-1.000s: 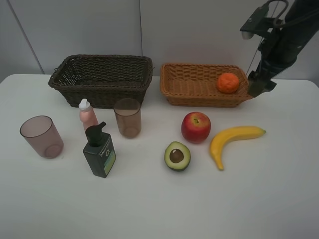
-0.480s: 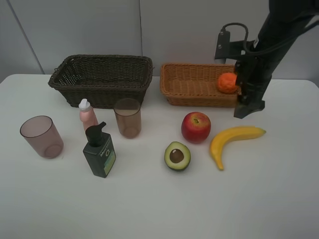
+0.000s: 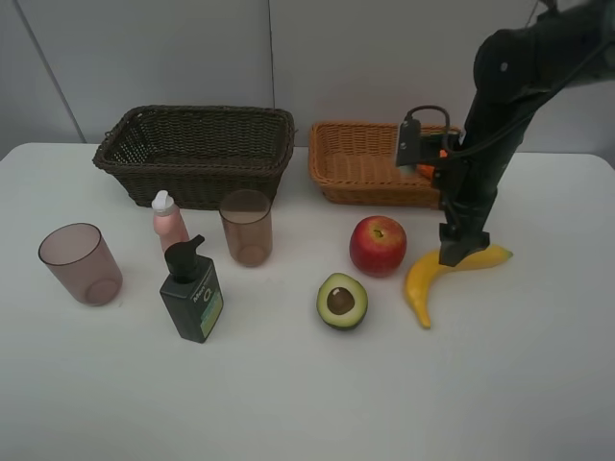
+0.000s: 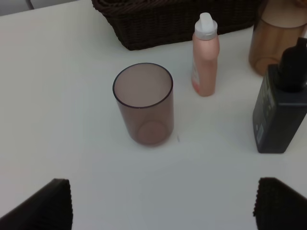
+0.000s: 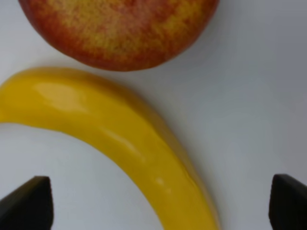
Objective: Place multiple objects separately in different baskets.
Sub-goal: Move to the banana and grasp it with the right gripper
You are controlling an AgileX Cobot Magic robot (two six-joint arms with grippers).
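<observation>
A white table (image 3: 288, 403) fills the lower part of the high view, its matte top bright and evenly lit. Behind it stands a pale grey wall (image 3: 404, 48) of flat panels. A thin vertical seam (image 3: 271, 58) divides the wall near the middle, and a slanted seam (image 3: 48, 72) crosses it at the far left. The table's far edge (image 3: 58, 145) runs straight along the foot of the wall and curves away at the left corner. Soft light from above leaves only short, faint shadows on the tabletop. The left wrist view shows the same white top, with a sliver of grey (image 4: 14, 4) beyond its edge.
</observation>
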